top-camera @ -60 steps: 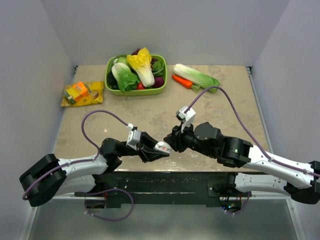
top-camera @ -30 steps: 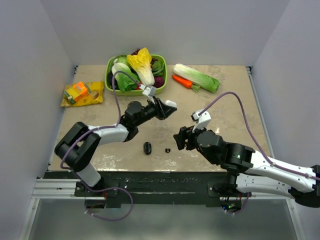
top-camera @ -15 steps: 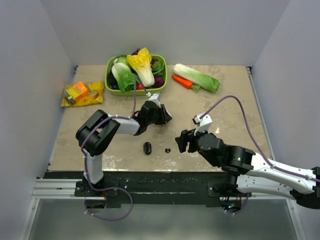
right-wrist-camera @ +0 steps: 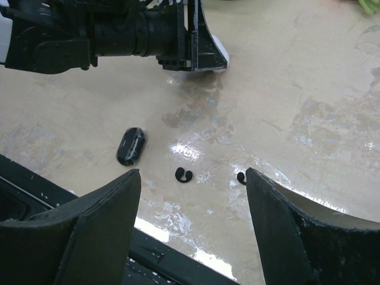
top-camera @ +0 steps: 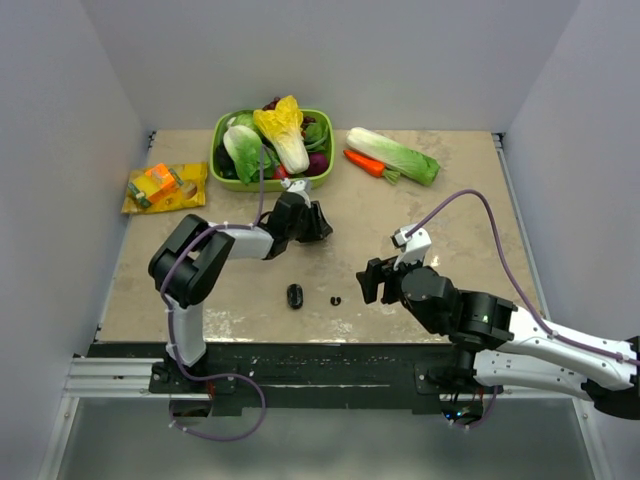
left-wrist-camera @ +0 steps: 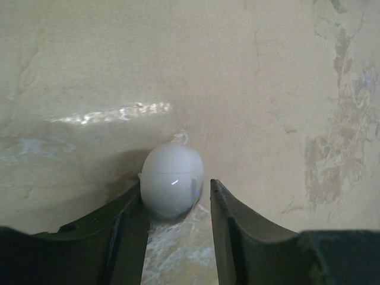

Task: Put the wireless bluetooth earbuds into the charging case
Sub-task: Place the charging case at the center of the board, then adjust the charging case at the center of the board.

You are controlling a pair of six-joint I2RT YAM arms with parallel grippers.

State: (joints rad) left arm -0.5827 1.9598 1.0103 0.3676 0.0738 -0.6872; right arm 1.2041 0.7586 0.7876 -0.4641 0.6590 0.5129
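Observation:
The charging case point(left-wrist-camera: 172, 185) is a white, egg-shaped shell, closed, resting on the table. My left gripper point(left-wrist-camera: 178, 184) straddles it: the left finger touches it and a thin gap shows at the right finger, so the jaws are slightly open. From above, that gripper point(top-camera: 318, 225) sits low just in front of the basket. Two tiny black C-shaped earbuds point(right-wrist-camera: 183, 174) point(right-wrist-camera: 240, 177) lie on the table near the front edge; the top view shows only one point(top-camera: 335, 298). My right gripper point(right-wrist-camera: 193, 178) hovers open over them, empty point(top-camera: 368, 282).
A black oval object point(top-camera: 294, 296) point(right-wrist-camera: 130, 146) lies left of the earbuds. A green basket point(top-camera: 215, 160) of vegetables stands at the back, with a cabbage point(top-camera: 392, 153) and carrot point(top-camera: 362, 162) to its right. A yellow snack packet point(top-camera: 165, 187) lies at the left.
My left gripper has come down toward the table in front of the basket with the white case, and its jaws have loosened. The right gripper drifted slightly right and opened wide.

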